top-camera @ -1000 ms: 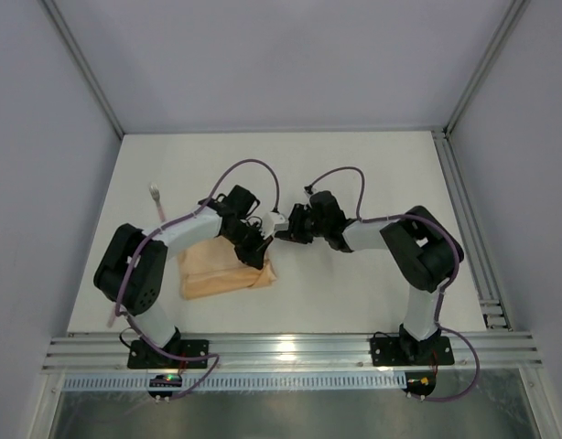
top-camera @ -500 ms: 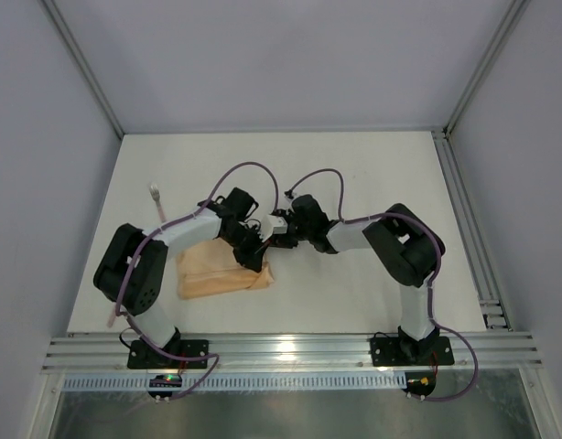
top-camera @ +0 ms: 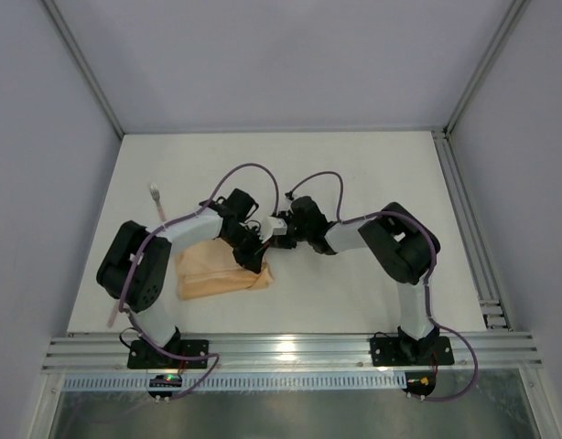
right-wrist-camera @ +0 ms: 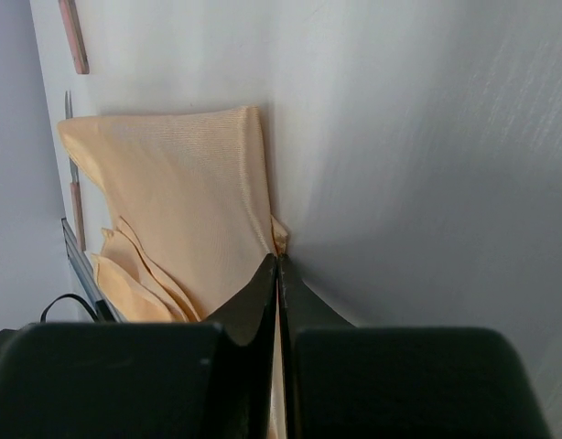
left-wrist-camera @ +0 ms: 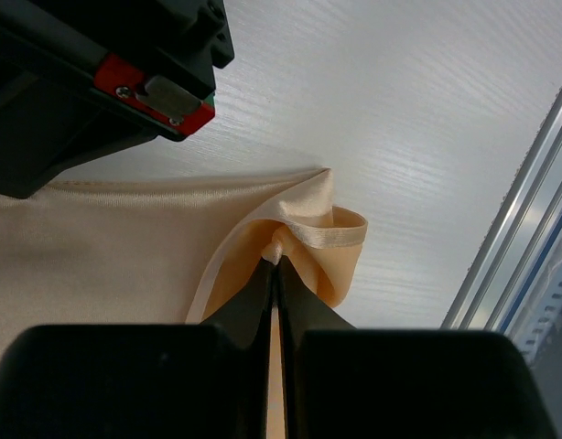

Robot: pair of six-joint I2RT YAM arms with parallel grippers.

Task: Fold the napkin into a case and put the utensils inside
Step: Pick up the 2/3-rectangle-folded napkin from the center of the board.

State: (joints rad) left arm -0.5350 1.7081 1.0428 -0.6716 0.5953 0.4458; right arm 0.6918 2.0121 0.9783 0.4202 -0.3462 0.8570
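Moved: right gripper (right-wrist-camera: 278,259) has swung left toward the left arm since a second ago and gone from part-open to clenched. The left gripper (left-wrist-camera: 275,259) stays clamped and the napkin (top-camera: 212,273) has not shifted.
Right gripper: jaws pressed together, pinching the napkin's edge at a corner.
Left gripper: clenched on a raised fold at the hemmed right corner. The cloth loops up just past the tips.
Gripper spacing: both work the napkin's right end, close together.
Napkin place: near-left part of the table (top-camera: 372,183), lying flat in layers beside the left arm.
Napkin axis: long side runs left-right, right end tilted slightly to the far side. Stacked layer edges show in the right wrist view.
In the way: left forearm crosses over the napkin's far edge in the top view. A black housing with a red tab (left-wrist-camera: 162,96) hangs just above the cloth in the left wrist view.
Utensils (top-camera: 158,206): one lies left of the napkin, apart from it, long axis near-far with the whitish head at the far end. A second pink stick (top-camera: 111,315) lies by the left arm, partly hidden.
Rail (top-camera: 290,347): along the near table edge, well apart from the cloth.
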